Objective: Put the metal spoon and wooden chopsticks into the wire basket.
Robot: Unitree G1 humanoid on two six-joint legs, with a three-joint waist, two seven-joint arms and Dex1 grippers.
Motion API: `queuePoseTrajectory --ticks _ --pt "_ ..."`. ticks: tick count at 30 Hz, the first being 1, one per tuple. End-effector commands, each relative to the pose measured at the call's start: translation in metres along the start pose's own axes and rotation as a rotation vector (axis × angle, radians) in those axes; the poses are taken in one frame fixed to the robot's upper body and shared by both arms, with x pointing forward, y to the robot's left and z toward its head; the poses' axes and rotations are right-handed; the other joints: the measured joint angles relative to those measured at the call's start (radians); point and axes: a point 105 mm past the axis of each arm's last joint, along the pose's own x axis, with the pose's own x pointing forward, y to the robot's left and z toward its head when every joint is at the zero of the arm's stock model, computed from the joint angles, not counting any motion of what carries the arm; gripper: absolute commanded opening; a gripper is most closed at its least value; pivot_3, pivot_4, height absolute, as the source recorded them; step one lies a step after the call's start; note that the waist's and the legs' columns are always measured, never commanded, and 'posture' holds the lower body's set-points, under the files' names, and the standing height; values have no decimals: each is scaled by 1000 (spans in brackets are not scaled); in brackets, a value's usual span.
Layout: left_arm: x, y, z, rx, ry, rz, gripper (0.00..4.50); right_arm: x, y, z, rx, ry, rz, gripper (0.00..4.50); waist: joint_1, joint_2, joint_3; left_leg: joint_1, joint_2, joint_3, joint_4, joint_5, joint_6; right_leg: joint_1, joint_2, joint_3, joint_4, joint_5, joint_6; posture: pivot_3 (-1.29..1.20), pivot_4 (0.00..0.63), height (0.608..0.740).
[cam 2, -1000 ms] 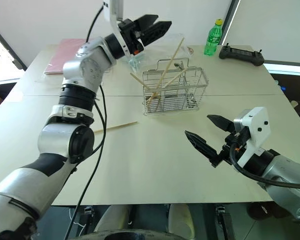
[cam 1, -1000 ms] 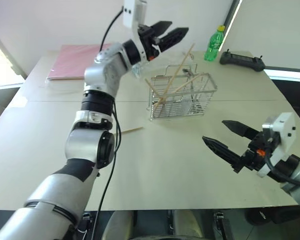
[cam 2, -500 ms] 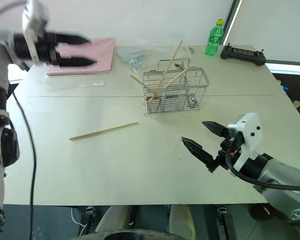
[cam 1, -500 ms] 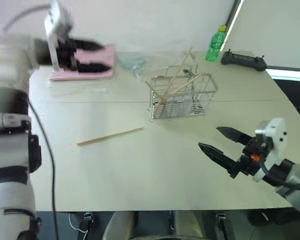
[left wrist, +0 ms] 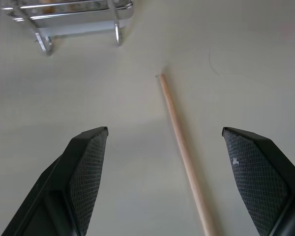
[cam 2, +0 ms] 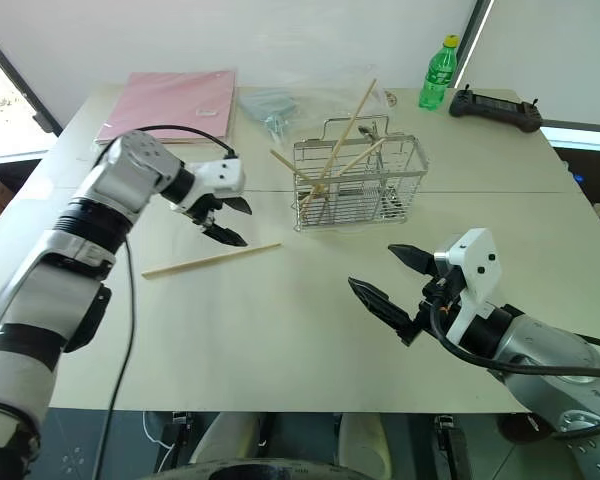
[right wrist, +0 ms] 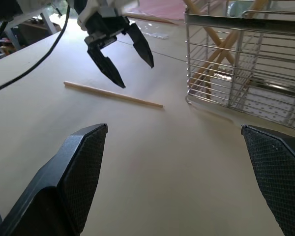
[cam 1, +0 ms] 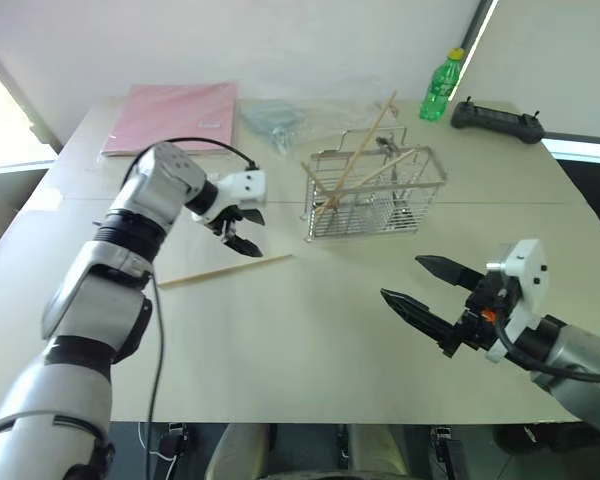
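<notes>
With several wooden chopsticks (cam 1: 352, 160) already leaning inside the wire basket (cam 1: 375, 192), the left gripper (cam 1: 242, 229), jaws apart, is hovering over the last chopstick (cam 1: 225, 271) on the table (cam 1: 310, 330), while the right gripper (cam 1: 428, 292) is waiting spread wide.

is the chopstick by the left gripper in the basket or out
Out: it lies flat on the table, chopstick beneath the open left gripper, beside the basket.
</notes>
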Motion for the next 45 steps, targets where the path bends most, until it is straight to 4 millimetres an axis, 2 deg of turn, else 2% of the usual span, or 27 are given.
queuePoseTrajectory --ticks 1,8,12,17,20,26,32,35,38,42,44,45 --pt "1 3 3 27 50 15 3914 0 6 6 -25 -36 3 4500 -3 0 0 0 0 0 0 0 0 0 1 0 0 0 0 0 150 709" --pt "16 -1 1 30 93 6 3914 -2 5 7 -18 -52 -21 4500 -2 0 0 0 1 0 2 0 0 1 0 0 0 0 0 0 150 709" --pt "22 -2 -8 18 137 15 3914 -4 4 9 -10 -68 -35 4500 2 0 0 0 1 0 2 0 0 1 0 0 0 0 0 0 150 709" --pt "33 -13 -17 17 168 -22 3914 -5 4 11 -2 -77 -43 4500 7 2 -1 1 0 0 2 0 0 2 0 0 0 0 0 0 150 709" --pt "35 -16 -18 8 171 -29 3104 -5 3 13 0 -84 -45 4500 6 3 -2 4 0 0 2 0 0 5 0 0 0 0 0 0 150 709" --pt "36 -16 -19 -18 168 -18 125 -6 1 13 5 -85 -44 4500 7 3 -2 9 1 0 2 0 0 11 0 0 0 -1 0 0 150 709" --pt "33 -12 -24 -58 165 14 51 -6 2 13 -1 -74 -33 4500 7 3 -2 12 2 0 2 0 0 12 -1 0 0 -3 -2 0 150 709" --pt "21 3 -22 -141 120 105 51 -6 3 11 -8 -60 -27 4500 7 3 -2 12 2 0 2 0 0 12 -1 0 0 -3 -2 0 150 709" --pt "-13 36 -22 -251 55 314 51 -7 2 10 -9 -53 -27 4500 5 1 -1 12 1 0 2 0 0 12 0 0 0 -3 -1 0 150 709" --pt "-70 76 -21 -376 -75 643 51 -7 2 9 -12 -47 -27 4500 6 0 0 10 2 -1 1 0 0 9 1 0 1 -2 3 0 150 709" --pt "-100 91 -15 -422 -183 800 51 -6 1 9 -13 -46 -27 4500 6 0 0 10 1 0 0 0 0 9 0 0 0 -2 4 0 150 709" --pt "-119 99 -6 -425 -283 895 51 -6 1 9 -13 -46 -27 4500 6 0 0 10 1 0 0 0 1 9 0 0 0 -3 5 0 150 709"
